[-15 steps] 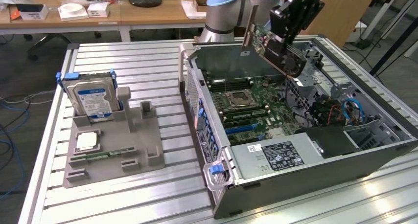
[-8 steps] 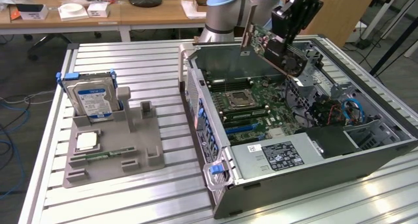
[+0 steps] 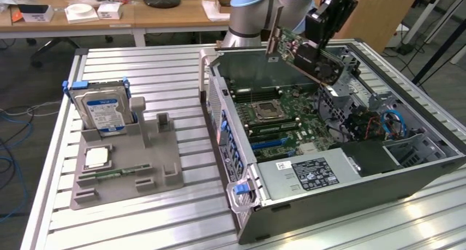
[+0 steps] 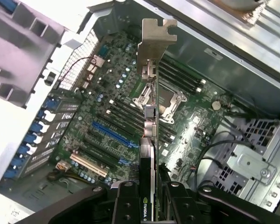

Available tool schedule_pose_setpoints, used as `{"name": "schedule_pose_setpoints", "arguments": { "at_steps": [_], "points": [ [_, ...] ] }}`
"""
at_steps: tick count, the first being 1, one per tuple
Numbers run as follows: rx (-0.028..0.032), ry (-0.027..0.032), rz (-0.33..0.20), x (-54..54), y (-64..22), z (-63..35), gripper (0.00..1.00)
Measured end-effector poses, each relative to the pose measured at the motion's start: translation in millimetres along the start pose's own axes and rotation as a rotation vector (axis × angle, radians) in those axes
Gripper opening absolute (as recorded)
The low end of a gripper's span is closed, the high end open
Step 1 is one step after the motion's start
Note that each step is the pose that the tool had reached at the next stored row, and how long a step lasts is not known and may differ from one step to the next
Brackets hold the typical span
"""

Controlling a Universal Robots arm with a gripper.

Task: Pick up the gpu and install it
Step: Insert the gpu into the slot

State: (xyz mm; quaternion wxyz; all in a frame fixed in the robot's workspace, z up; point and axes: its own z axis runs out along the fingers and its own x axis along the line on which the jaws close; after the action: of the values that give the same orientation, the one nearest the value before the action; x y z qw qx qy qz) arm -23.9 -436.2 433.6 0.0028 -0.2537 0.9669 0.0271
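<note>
End effector (image 4: 150,203) clamped on the NVIDIA-marked gpu (image 3: 302,56), held tilted above the open computer case (image 3: 328,209)

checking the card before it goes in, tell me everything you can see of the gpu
The gpu is a thin flat card with a dark black face, a greenish circuit board and a silver metal bracket at one end. It hangs tilted in the air above the open computer case, over the motherboard, not seated in any slot. The claw is shut on the middle of the card's upper edge, where green lettering shows. Nothing else touches it.
</note>
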Motion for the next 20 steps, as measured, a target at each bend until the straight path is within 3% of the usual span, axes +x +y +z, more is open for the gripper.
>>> {"name": "schedule_pose_setpoints", "arguments": {
  "at_steps": [20],
  "points": [
    [-0.0069, 0.0183, -0.358, 0.0, -0.1, 0.9, 0.27]
  ]
}}
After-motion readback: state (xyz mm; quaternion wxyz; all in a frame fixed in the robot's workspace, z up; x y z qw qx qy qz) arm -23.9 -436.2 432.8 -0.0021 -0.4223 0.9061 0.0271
